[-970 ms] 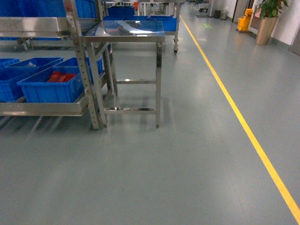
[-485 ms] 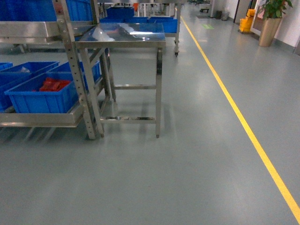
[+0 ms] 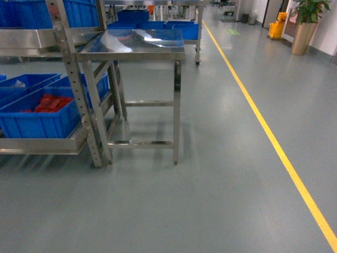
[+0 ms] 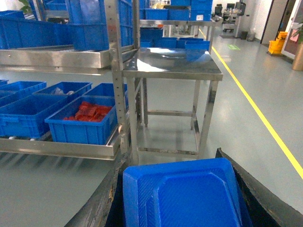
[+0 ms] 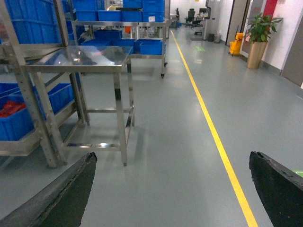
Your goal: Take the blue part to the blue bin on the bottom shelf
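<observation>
At the bottom of the left wrist view, the left gripper [image 4: 182,198] pinched a flat blue part [image 4: 184,194] between its two dark fingers [image 4: 102,208], so the part sat clamped close under the camera. In the right wrist view, the right gripper [image 5: 173,189] stood spread wide, its dark fingers [image 5: 66,194] well apart with only the grey floor [image 5: 165,156] between them. Neither gripper appeared in the head view.

Farther out, at about ten o'clock in the head view, the bottom shelf [image 3: 42,145] of a steel rack ran along the left edge, its perforated upright [image 3: 79,95] rising beside it. On that shelf sat a blue bin [image 3: 39,118] holding red pieces [image 3: 50,103], with more blue bins [image 4: 21,113] beside it toward nine o'clock. Just to the right of the rack, at eleven o'clock, stood a small steel desk [image 3: 134,45], touching or nearly touching the upright.

A yellow line [image 3: 263,132] ran along the floor from four o'clock up toward twelve. Far off at one o'clock stood a potted plant [image 3: 303,26], and at twelve o'clock more blue bins [image 3: 152,23] sat on a distant rack.
</observation>
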Robot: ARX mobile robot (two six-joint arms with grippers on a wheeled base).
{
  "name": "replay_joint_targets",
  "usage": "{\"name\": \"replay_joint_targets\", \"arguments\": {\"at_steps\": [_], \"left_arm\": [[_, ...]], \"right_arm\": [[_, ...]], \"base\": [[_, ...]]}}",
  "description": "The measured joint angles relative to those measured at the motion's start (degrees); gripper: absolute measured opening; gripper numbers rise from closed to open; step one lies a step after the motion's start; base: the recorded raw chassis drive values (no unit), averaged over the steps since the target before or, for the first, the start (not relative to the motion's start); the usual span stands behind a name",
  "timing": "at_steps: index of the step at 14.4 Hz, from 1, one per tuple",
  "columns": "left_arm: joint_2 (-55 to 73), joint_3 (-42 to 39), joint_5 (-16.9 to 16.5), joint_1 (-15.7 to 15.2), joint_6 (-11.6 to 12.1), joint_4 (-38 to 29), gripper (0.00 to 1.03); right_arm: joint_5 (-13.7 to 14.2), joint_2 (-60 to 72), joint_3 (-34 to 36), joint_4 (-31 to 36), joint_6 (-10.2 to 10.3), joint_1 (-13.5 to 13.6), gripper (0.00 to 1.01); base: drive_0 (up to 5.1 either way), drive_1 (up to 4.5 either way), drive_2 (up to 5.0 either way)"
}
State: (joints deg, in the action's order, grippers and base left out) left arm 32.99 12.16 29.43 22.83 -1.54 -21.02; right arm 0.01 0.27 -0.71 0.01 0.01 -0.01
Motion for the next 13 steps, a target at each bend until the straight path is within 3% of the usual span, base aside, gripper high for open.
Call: {"name": "replay_joint_targets", "arguments": {"at_steps": [13], "left_arm": [[0.1, 0.0, -0.1, 0.0, 0.0, 0.0, 0.45]], "right_arm": [[0.0, 0.0, 0.0, -0.3, 0.0, 0.0, 0.98]], "base": [[0.0, 4.06, -4.1]]}}
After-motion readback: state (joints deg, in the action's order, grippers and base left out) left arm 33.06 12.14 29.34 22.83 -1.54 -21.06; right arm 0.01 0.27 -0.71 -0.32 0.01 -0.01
